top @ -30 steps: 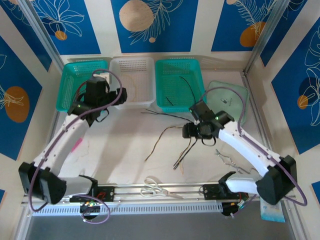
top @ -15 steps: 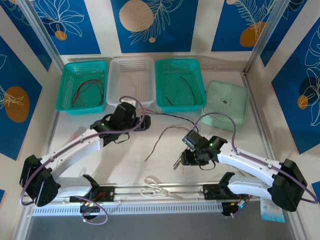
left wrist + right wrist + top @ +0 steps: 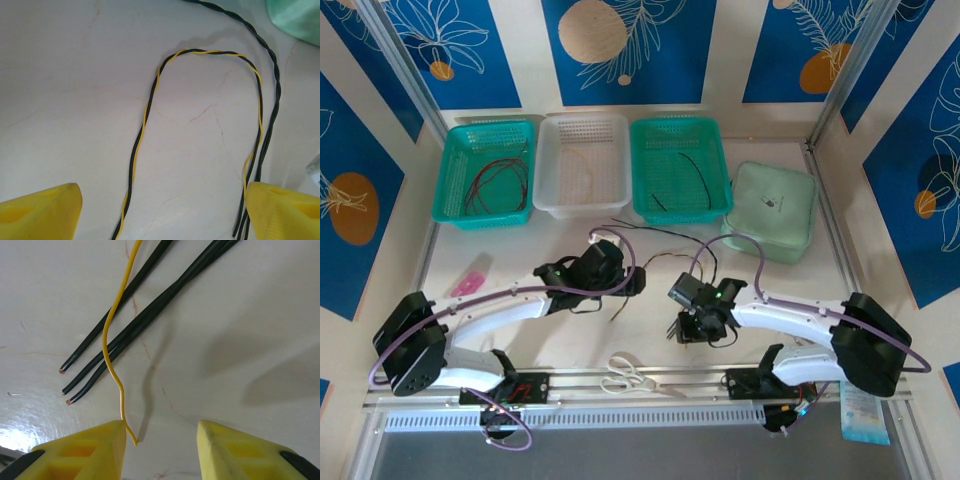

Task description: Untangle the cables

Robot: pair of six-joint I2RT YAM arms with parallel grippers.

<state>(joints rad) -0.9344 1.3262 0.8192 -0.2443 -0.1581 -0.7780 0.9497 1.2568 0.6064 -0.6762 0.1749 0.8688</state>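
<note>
You see a table [image 3: 75, 100] that looks like pale polished stone: smooth, faintly veined, glossy enough to throw glare. The cables [image 3: 150, 305] wear smooth, slightly shiny plastic insulation, with bare coppery metal at the cut tips. The fingers [image 3: 85, 452] of the right gripper [image 3: 161, 432] are matt yellow plastic. The baskets [image 3: 485, 128] are perforated plastic.

Tally by kind

One white basket [image 3: 582, 208] stands between two teal ones, the left teal basket [image 3: 448, 180] and the right teal basket [image 3: 682, 214]. Nearer than the white basket lie one pair of scissors [image 3: 632, 376] and one pink strip [image 3: 468, 282], with one green lid [image 3: 775, 212] far to its right. Close up, there are three black wires [image 3: 150, 314] and one yellow wire [image 3: 104, 340].
</note>
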